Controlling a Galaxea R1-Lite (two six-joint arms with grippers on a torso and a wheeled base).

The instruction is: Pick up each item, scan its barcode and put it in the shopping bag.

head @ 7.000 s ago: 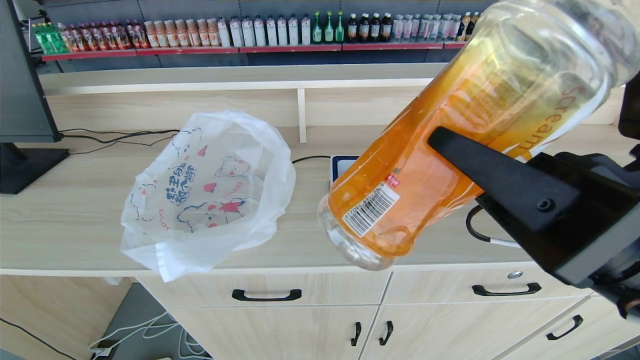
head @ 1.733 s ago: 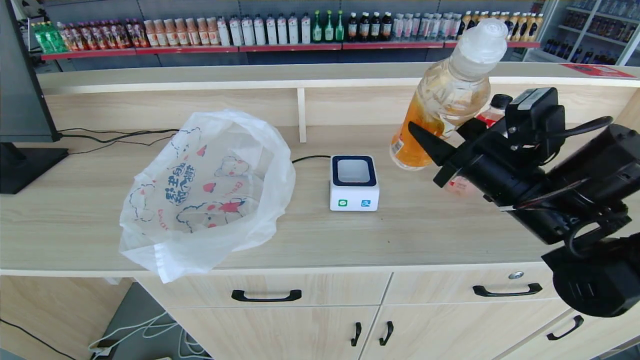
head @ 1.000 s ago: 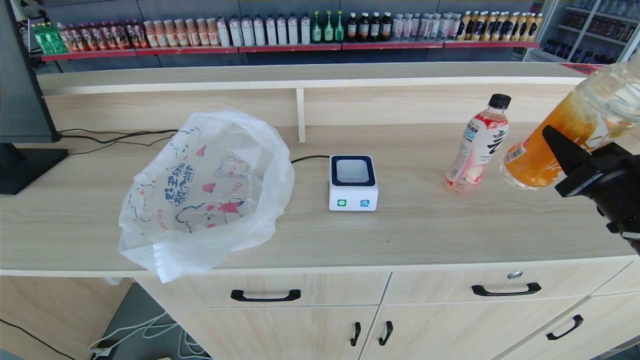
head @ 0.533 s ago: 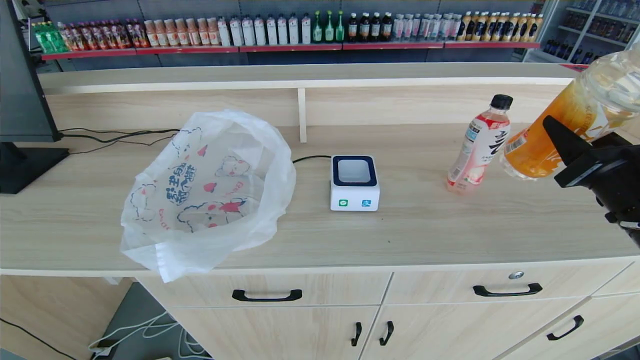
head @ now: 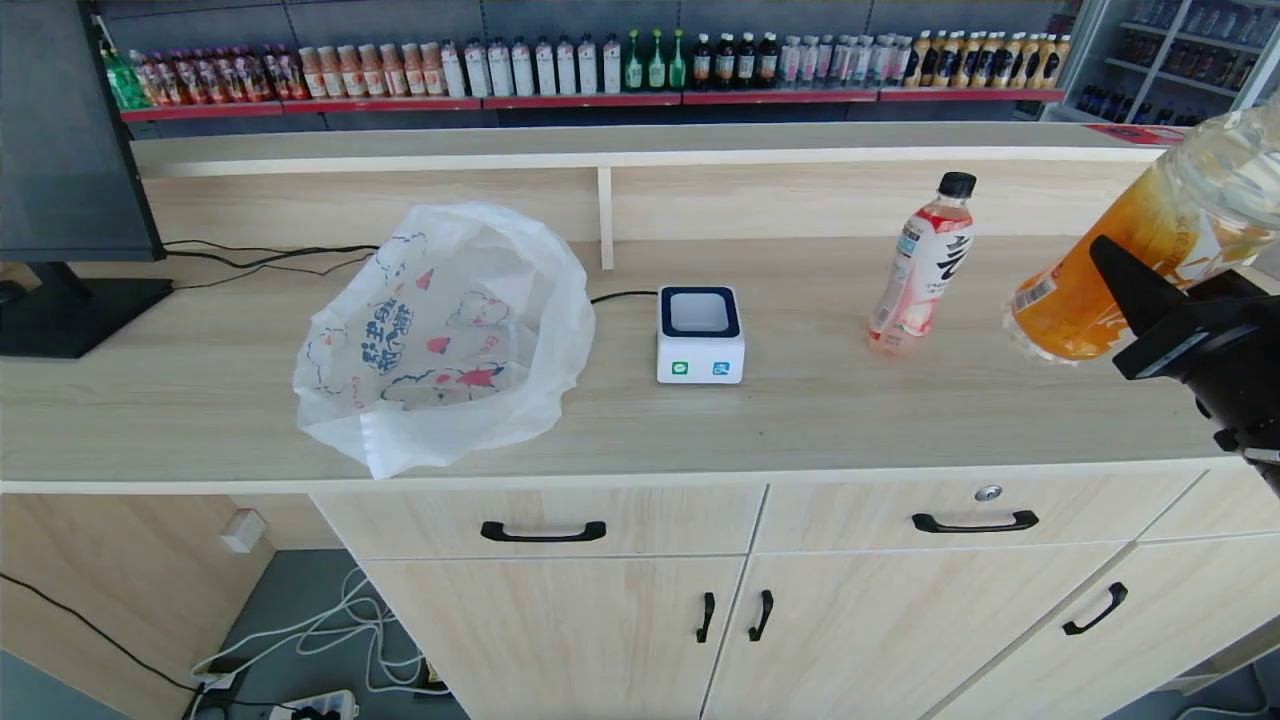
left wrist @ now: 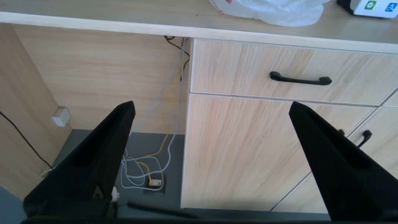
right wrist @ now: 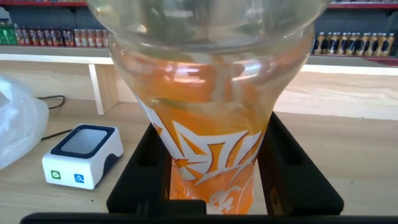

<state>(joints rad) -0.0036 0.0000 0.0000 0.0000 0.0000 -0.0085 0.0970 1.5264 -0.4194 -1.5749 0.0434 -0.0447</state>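
Long light-wood counter (head: pixel 200 400), with cabinet drawers (left wrist: pixel 249 68) along its front.

Crumpled white plastic shopping bag with a cartoon print (head: pixel 445 330) lies on the counter left of centre, mouth open and facing forward.

Large clear plastic bottle of orange drink (head: pixel 1060 300) is in the air over the counter's right end. It is tilted, with its base lower and pointing towards the middle of the counter. A barcode label sits near the base.

Right gripper (right wrist: pixel 214 180): black fingers clamped on either side of the orange bottle's body.

Left gripper (left wrist: pixel 211 112): low, in front of the drawers below counter level. Fingers are spread wide with nothing between them.

Slim pink drink bottle with a black cap (head: pixel 915 270) stands upright on the counter, between the scanner and the held bottle.

Small white box scanner with a dark blue top rim (head: pixel 700 335) sits mid-counter, just right of the bag. Its cable runs back behind the bag.
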